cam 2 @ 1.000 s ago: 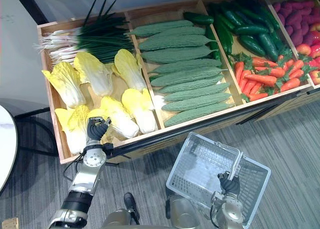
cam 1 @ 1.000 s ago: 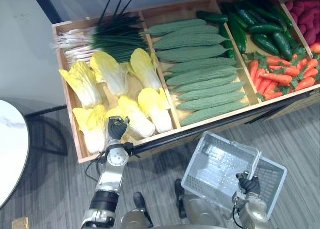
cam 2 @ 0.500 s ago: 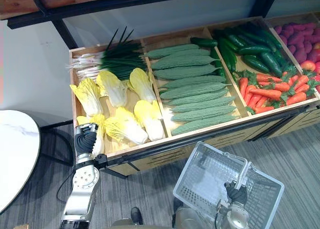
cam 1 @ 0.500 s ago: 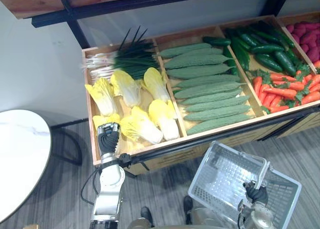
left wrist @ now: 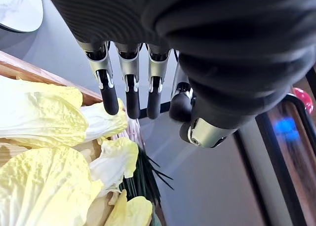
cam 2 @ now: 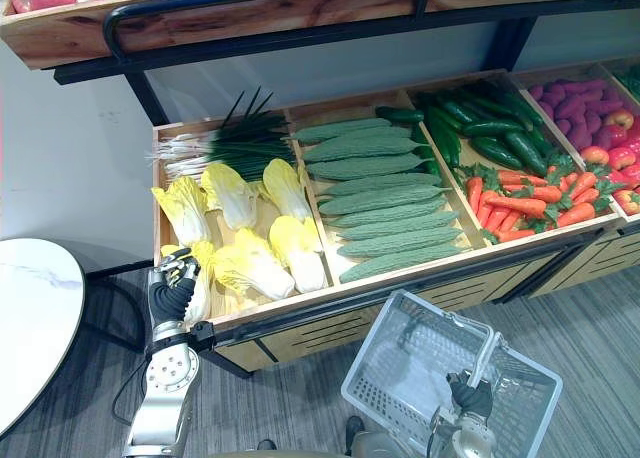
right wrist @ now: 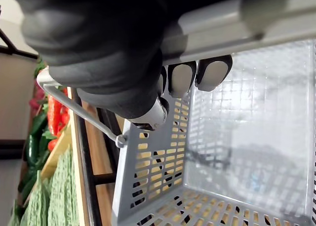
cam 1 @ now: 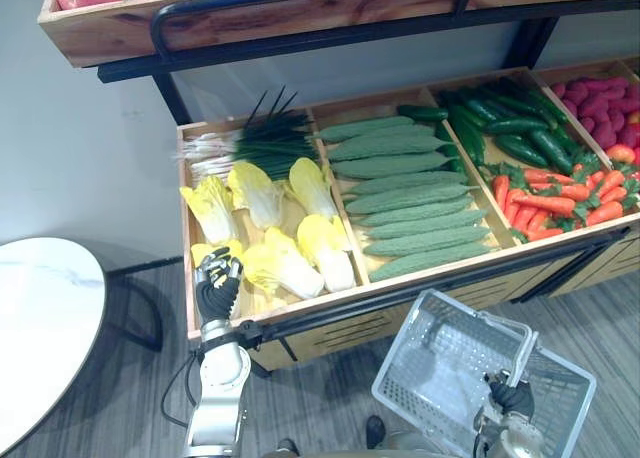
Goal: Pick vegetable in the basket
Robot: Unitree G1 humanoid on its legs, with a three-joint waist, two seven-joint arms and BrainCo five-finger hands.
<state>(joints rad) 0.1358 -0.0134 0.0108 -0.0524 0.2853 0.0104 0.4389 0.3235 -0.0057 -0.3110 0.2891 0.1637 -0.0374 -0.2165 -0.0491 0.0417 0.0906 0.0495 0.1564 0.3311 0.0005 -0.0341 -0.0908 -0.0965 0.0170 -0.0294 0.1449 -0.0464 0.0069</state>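
- While the left hand (cam 1: 217,296) hangs at the near left corner of the wooden crate (cam 1: 330,300), its fingers (left wrist: 108,88) are straight and relaxed, grasping nothing.
- Cabbages (cam 1: 283,266) lie in the left compartment of the crate. One yellow head is just beyond the left hand's fingertips, and contact with it cannot be confirmed.
- Spring onions (cam 1: 250,143) lie at the far end of that same compartment.
- Bitter gourds (cam 1: 410,203) are stacked in rows in the middle compartment.
- Cucumbers (cam 1: 500,123) lie in the compartment to the right, with carrots (cam 1: 560,193) at its near end.
- The right hand (cam 1: 512,398) is low on the right, its fingers clenched round the handle (right wrist: 247,18) of the grey basket (cam 1: 425,363).
- The basket hangs tilted in front of the crate, below the gourds, well apart from the left hand.
- All vegetables seen are in the crate.
- A round white table (cam 1: 40,318) stands to the left of the crate.
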